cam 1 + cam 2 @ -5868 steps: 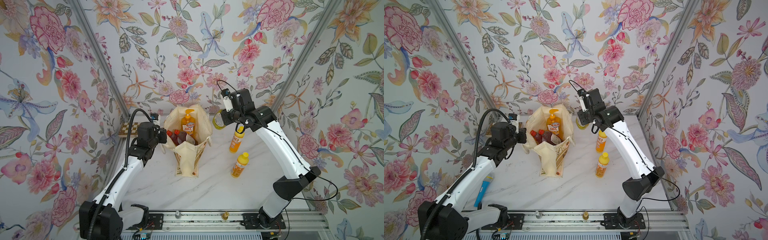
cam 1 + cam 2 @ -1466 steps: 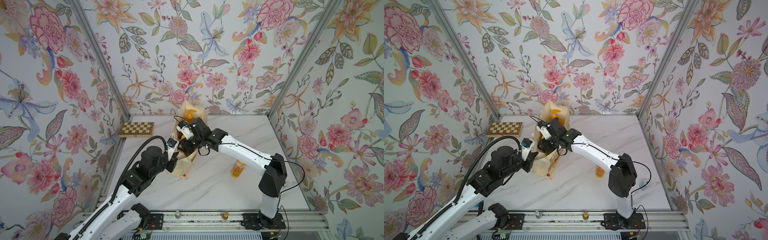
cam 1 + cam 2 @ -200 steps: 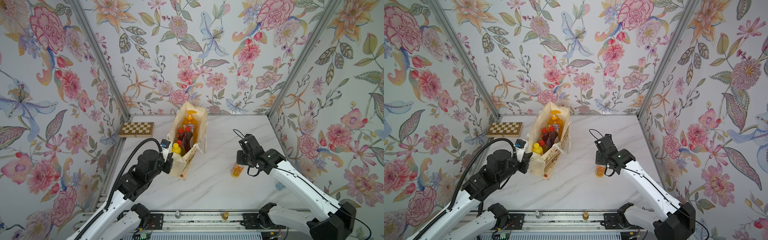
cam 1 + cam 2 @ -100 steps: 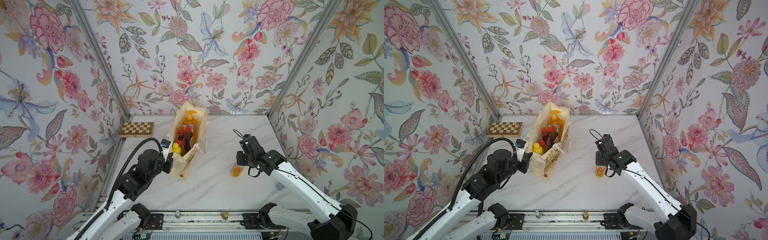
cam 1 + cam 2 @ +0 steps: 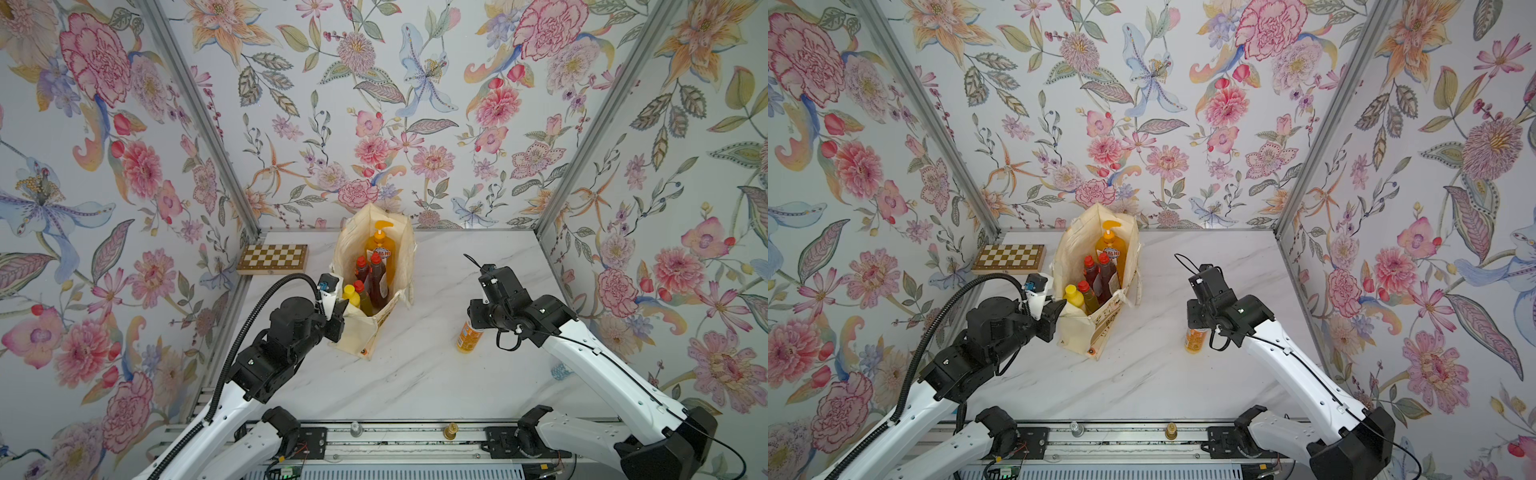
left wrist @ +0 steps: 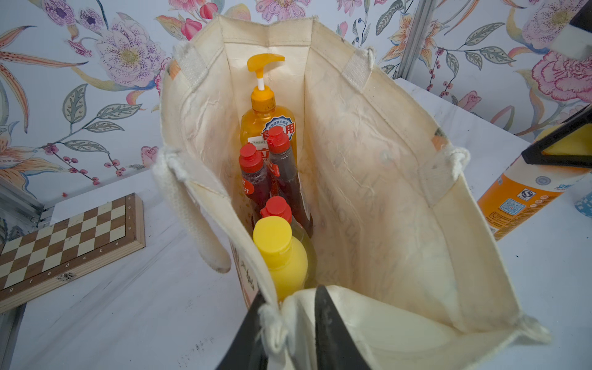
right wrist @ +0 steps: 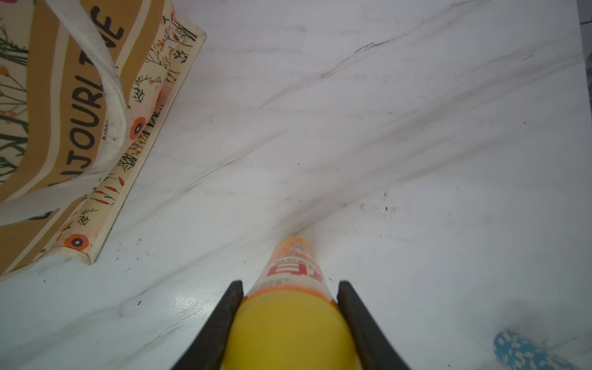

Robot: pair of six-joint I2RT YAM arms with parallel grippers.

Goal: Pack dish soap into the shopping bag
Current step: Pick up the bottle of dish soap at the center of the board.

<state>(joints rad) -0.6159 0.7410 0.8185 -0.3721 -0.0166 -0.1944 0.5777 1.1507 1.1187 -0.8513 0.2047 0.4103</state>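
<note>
A cream canvas shopping bag [image 5: 357, 332], open-mouthed with white rope handles, tan bands and brown lettering, stands upright on the marbled white surface [image 5: 415, 374], left of its middle and toward the back edge. Five plastic bottles of dish soap stand inside in a row: a tall orange pump bottle [image 6: 266, 121] deepest, two dark-red bottles [image 6: 256, 179] with red caps, an olive-green bottle [image 6: 275, 207] with a red cap, and an orange bottle with a yellow cap [image 6: 282, 253] nearest the left pincer [image 6: 290, 294]. Its jaws straddle the bag's near rim, slightly apart; whether they pinch the canvas cannot be told. The sixth bottle [image 5: 467, 336], orange and smooth, stands upright toward the right edge, its yellow cap pinched by the right pincer [image 7: 291, 283]. A wooden chessboard [image 5: 272, 258] lies flat in the back left corner.
</note>
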